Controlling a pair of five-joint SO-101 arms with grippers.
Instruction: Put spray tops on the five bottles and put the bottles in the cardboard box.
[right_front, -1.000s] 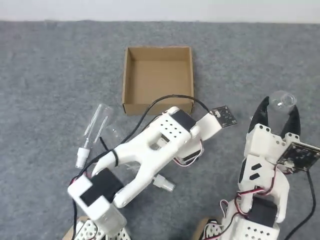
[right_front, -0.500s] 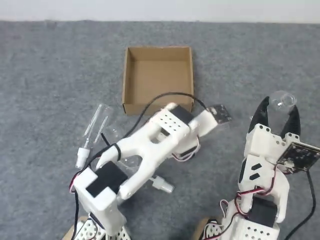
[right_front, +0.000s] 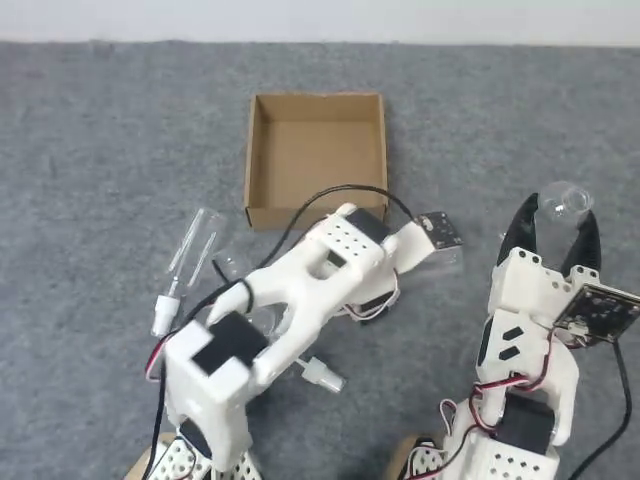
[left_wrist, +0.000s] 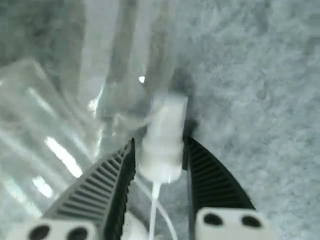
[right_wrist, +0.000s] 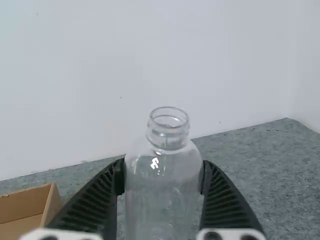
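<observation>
- Your left gripper (left_wrist: 159, 146) is partly open around a white spray top (left_wrist: 164, 125), just beside clear bottles (left_wrist: 50, 115) lying on the grey carpet (left_wrist: 260, 75).
- Your right gripper (right_wrist: 162, 175) grips an uncapped bottle (right_wrist: 167, 150), upright, its neck above the fingers.
- The cardboard box (right_front: 250, 160) sits open, well apart from that bottle.
- A loose spray top (right_front: 322, 377) lies beside your left arm.
</observation>
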